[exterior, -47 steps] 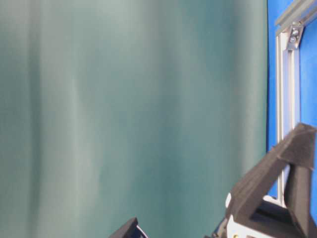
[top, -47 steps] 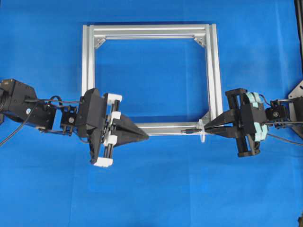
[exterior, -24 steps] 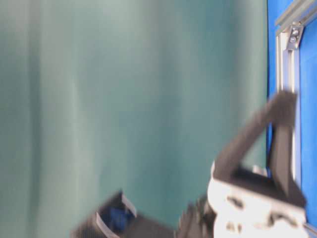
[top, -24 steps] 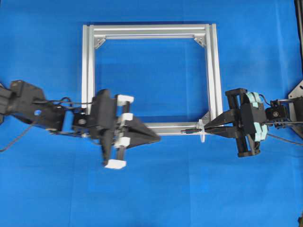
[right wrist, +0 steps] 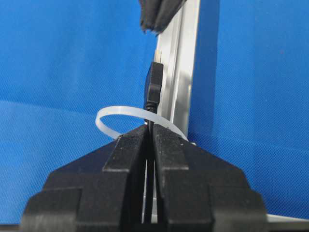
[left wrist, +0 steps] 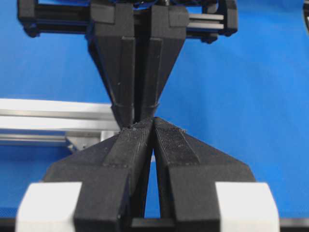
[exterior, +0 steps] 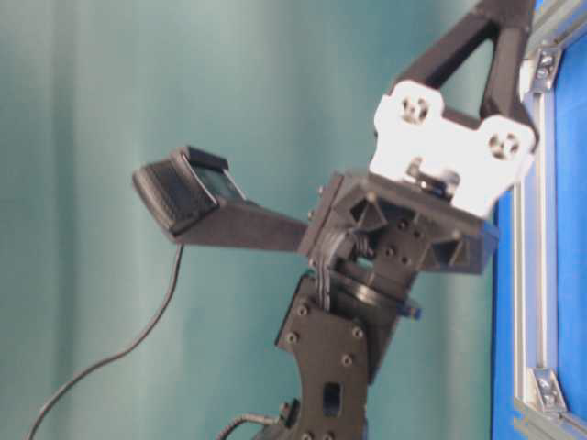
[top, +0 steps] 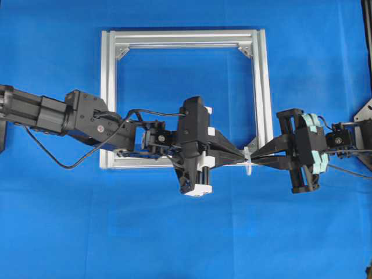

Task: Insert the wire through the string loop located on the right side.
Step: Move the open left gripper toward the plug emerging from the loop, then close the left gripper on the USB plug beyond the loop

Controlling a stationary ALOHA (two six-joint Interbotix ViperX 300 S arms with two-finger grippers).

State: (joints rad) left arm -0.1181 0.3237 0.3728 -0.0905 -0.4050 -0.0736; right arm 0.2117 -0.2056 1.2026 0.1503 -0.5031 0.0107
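Note:
The wire's black plug (right wrist: 153, 89) pokes through the whitish string loop (right wrist: 109, 116) and lies along the aluminium frame (right wrist: 181, 72). My right gripper (right wrist: 150, 129) is shut on the wire just behind the loop. In the overhead view the string loop (top: 249, 168) hangs at the frame's (top: 180, 39) near right corner, with the right gripper (top: 256, 157) right of it. The left gripper (top: 243, 156) is shut with nothing in it, its tips a short way from the plug's end and pointing at the right gripper. The left gripper (left wrist: 153, 122) covers the plug from above.
The square frame lies flat on a blue cloth. The left arm (top: 87, 119) stretches across the frame's near rail. In the table-level view that arm (exterior: 367, 302) fills the middle, with the frame's rail (exterior: 541, 275) at the right edge.
My left arm has swept right along the frame's near rail, from about its middle to just short of the loop, still shut. The right gripper has not moved.

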